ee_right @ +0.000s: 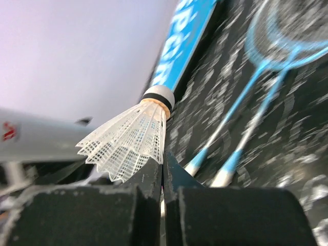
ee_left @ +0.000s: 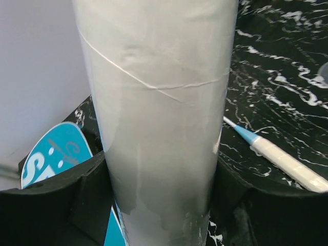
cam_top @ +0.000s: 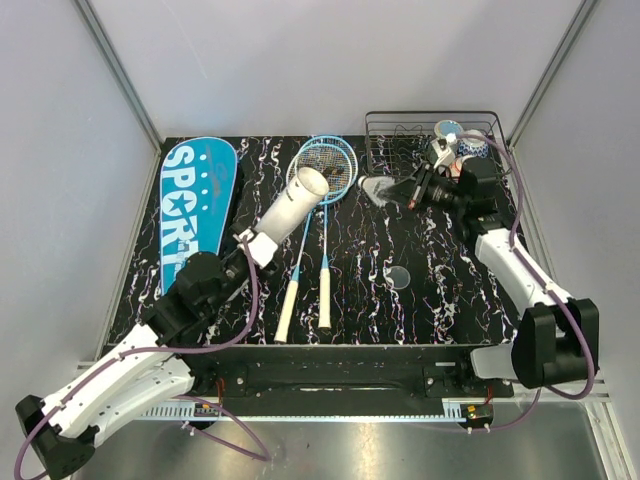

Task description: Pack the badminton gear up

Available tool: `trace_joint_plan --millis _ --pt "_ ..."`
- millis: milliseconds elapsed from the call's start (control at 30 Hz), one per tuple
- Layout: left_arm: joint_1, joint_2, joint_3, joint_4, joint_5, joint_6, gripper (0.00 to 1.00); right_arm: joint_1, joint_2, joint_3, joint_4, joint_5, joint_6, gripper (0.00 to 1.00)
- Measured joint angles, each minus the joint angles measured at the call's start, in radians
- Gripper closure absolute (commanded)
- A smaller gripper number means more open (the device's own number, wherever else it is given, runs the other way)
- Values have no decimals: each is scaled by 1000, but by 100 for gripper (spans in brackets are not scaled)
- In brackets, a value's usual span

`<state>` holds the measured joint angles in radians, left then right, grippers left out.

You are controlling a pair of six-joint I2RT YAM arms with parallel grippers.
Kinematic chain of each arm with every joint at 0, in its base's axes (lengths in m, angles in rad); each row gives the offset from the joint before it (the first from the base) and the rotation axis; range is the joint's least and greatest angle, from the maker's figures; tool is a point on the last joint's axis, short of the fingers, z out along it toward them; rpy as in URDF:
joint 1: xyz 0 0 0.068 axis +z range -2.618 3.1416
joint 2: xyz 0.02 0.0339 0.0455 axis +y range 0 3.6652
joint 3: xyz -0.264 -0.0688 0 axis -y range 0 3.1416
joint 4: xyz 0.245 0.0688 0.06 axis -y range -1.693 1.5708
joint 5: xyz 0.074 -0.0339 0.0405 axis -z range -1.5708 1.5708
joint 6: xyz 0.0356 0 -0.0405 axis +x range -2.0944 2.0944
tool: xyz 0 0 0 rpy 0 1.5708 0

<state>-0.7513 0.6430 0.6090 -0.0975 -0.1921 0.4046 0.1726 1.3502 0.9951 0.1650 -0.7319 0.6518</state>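
Note:
My left gripper [cam_top: 250, 245] is shut on the lower end of the long white tube [cam_top: 290, 205], which tilts up with its open mouth toward the back right. In the left wrist view the tube [ee_left: 159, 102] fills the gap between the black fingers [ee_left: 51, 200]. My right gripper [cam_top: 410, 192] is shut on a white shuttlecock [cam_top: 378, 188], held above the table to the right of the racket heads. In the right wrist view it [ee_right: 163, 171] pinches the skirt edge of the shuttlecock [ee_right: 128, 138]. Two blue rackets [cam_top: 325, 165] lie side by side mid-table. The teal SPORT bag [cam_top: 195, 205] lies at the left.
A black wire rack [cam_top: 400, 135] stands at the back right with ceramic cups [cam_top: 450, 130] in it, just behind my right gripper. A small round clear disc [cam_top: 398, 277] lies on the black marbled table [cam_top: 450, 300]. The racket handles [cam_top: 325, 300] reach toward the front edge.

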Motion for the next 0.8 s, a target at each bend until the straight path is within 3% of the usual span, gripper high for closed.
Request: trace_joint_plan --millis 100,233,567,800 --pt "0 -28 -10 -7 75 18 85 -8 -50 -47 -6 -174 113 100" --pt "0 -18 -10 -21 153 47 85 2 -190 -24 -95 -290 138 100" --pt "0 8 -10 -76 188 99 85 3 -283 352 -687 -242 -213 100" --pt "-14 8 -10 -94 227 104 86 54 -159 436 -884 -249 -328 100"
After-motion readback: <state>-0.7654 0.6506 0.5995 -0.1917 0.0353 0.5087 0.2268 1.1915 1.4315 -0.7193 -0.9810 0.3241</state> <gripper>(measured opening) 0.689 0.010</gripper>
